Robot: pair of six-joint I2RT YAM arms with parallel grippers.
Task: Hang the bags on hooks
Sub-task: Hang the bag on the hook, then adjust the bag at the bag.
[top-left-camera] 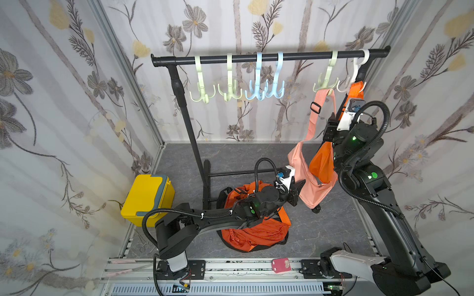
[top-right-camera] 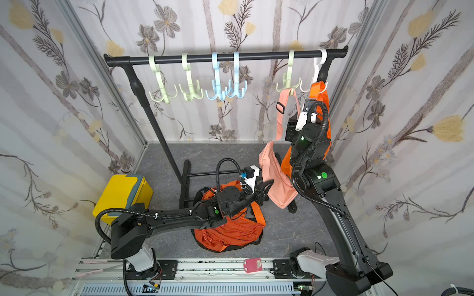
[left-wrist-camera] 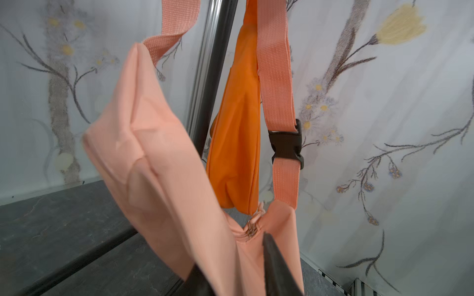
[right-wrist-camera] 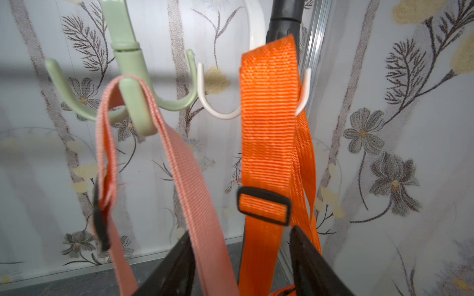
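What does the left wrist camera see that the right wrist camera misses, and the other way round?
Only the left wrist view shows the body of the pink bag, its zip pull and the pouch of the orange bag. Only the right wrist view shows the green hook and the white hook with straps looped over them. Both show the pink strap and the flowered wall.
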